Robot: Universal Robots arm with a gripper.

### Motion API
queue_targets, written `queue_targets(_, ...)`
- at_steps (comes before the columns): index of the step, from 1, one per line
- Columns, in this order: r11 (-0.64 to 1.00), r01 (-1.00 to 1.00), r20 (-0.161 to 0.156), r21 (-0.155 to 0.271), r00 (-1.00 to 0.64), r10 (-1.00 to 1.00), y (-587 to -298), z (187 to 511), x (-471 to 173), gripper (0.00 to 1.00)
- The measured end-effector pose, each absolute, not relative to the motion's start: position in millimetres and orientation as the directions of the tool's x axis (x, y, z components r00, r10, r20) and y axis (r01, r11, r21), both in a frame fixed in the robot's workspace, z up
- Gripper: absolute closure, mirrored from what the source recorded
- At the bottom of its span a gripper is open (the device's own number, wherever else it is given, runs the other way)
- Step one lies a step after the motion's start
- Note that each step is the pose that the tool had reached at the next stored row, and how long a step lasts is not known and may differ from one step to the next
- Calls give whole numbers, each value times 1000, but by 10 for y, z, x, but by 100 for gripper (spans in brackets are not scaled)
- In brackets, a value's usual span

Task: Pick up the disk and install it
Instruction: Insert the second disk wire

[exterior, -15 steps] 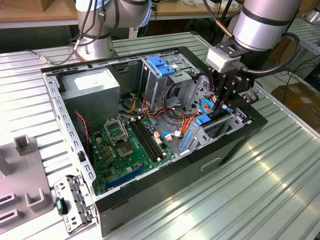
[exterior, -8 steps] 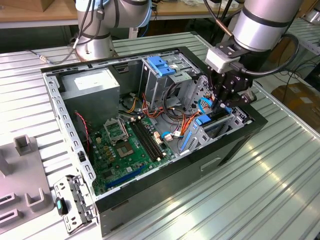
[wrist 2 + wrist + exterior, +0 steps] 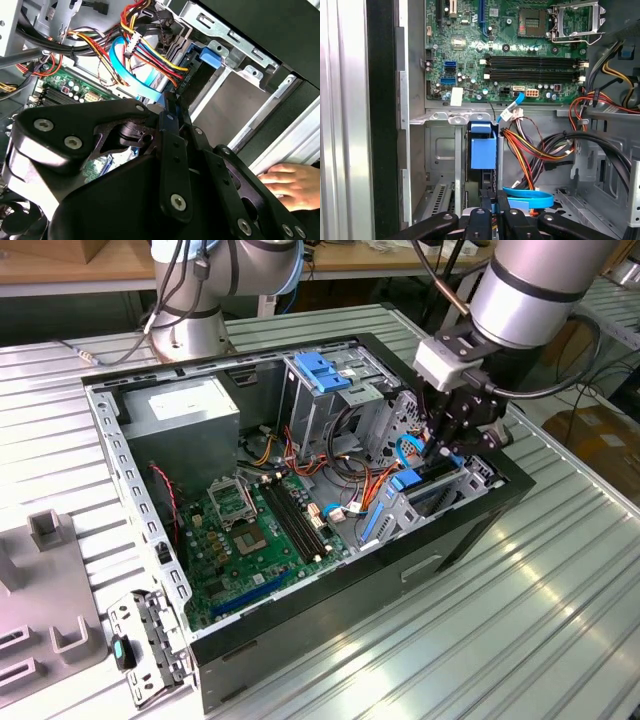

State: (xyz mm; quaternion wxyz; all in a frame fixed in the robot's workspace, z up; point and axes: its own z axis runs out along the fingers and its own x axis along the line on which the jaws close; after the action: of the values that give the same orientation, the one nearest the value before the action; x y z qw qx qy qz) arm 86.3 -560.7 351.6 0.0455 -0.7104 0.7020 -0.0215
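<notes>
Looks nearly done: the black two-finger gripper (image 3: 447, 445), fingers pinched together on the black blue-railed disk (image 3: 483, 150), has it standing in the grey metal drive bay (image 3: 437, 150), though not obviously seated.

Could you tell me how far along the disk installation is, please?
Done: the disk has been picked up and stands inside the drive cage, with its blue end tab visible. In hand: the gripper sits right at the disk's near end. Left: whether the disk is fully seated cannot be told.
</notes>
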Motion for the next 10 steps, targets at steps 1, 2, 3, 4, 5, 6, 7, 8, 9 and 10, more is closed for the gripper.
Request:
queue_targets(1, -10, -995, -38, -95, 13, -999, -5617, 3515, 863, 84)
queue_targets(2, -9, -995, -45, -96, 13, -999, -5631, 3515, 863, 84)
queue_targets(3, -9, -995, -47, -96, 13, -999, -5635, 3513, 863, 84)
queue_targets(4, -9, -995, -47, -96, 13, -999, -5635, 3513, 863, 84)
queue_targets(5, -9, -995, -47, -96, 13, -999, -5635, 3512, 863, 84)
queue_targets(6, -9, -995, -47, -96, 13, -999, -5636, 3509, 863, 84)
queue_targets(7, -9, -995, -47, -96, 13, -999, -5636, 3508, 864, 84)
queue_targets(8, -9, -995, -47, -97, 14, -999, -5636, 3506, 864, 84)
queue_targets(9, -9, -995, -47, -98, 14, -999, -5636, 3504, 864, 84)
queue_targets(10, -9, -995, -48, -99, 14, -999, -5636, 3503, 863, 84)
